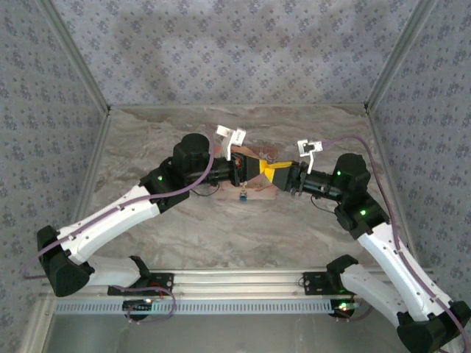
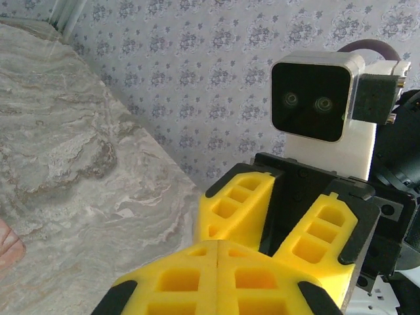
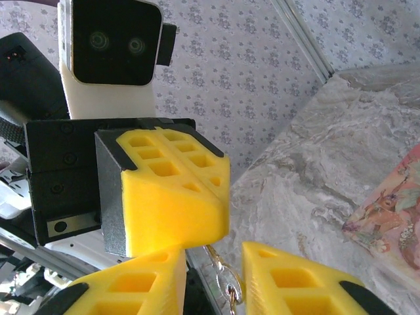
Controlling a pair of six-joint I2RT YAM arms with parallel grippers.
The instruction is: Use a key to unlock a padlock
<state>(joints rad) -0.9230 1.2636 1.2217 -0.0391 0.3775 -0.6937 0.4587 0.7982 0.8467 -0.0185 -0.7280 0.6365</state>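
Closed left jaws face parted right jaws, silvery chain [image 3: 226, 285] dangling between.

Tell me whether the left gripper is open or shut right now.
Shut. In the left wrist view the left gripper has its two yellow fingers meeting along a seam with no gap. Whether they pinch anything, I cannot tell.

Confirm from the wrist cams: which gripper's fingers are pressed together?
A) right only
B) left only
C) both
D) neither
B: in the left wrist view the left gripper has its yellow fingers meeting along a seam, while in the right wrist view the right gripper has a clear gap between its fingers.
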